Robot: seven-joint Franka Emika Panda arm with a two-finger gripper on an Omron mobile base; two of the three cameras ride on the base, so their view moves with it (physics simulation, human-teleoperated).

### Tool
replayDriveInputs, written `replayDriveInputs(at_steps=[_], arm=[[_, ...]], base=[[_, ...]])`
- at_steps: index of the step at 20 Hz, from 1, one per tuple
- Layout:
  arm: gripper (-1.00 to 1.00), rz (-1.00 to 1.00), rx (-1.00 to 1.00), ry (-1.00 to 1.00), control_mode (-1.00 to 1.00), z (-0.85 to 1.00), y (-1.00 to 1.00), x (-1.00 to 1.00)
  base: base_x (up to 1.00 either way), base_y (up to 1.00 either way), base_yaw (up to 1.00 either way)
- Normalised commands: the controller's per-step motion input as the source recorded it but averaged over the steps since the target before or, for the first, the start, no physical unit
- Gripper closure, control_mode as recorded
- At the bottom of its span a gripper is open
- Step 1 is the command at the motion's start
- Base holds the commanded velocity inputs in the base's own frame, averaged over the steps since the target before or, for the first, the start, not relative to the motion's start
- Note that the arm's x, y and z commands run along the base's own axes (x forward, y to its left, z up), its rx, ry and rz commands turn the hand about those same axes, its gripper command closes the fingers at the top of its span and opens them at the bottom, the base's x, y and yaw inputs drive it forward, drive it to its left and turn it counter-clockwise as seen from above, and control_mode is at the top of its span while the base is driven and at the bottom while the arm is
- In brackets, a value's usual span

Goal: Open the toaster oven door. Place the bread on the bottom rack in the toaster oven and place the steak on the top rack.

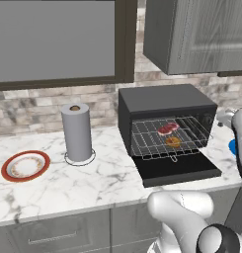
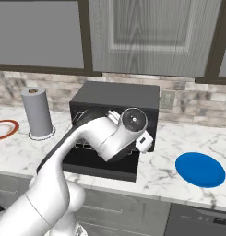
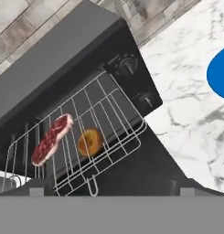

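Standing at marble counter (image 1: 68,183), left to right: red-rimmed plate (image 1: 25,166), paper-towel roll (image 1: 77,132), toaster oven (image 1: 164,106), blue plate (image 2: 200,169). Toaster oven door (image 1: 179,170) down flat. Steak (image 3: 52,139) on pulled-out rack (image 3: 63,132), bread (image 3: 90,142) in front and slightly right of it on same rack (image 3: 118,146), loop handle forward. Both ahead of gripper (image 3: 109,191), steak's long axis slanting up-right in hand view. Finger tips (image 3: 36,192) wide apart, holding nothing. Judgement: both items placed; arm only needs to clear out. Brick backsplash, grey cabinets above.
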Motion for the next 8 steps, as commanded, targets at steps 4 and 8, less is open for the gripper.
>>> replayDriveInputs(at_steps=[4,8], arm=[[-1.00,0.22,0.08,-0.25,-1.00,0.03,-0.73,-0.61],[-1.00,0.26,0.07,-0.35,-1.00,0.03,-0.56,-0.48]], base=[[0.00,0.00,0.00],[0.00,0.00,0.00]])
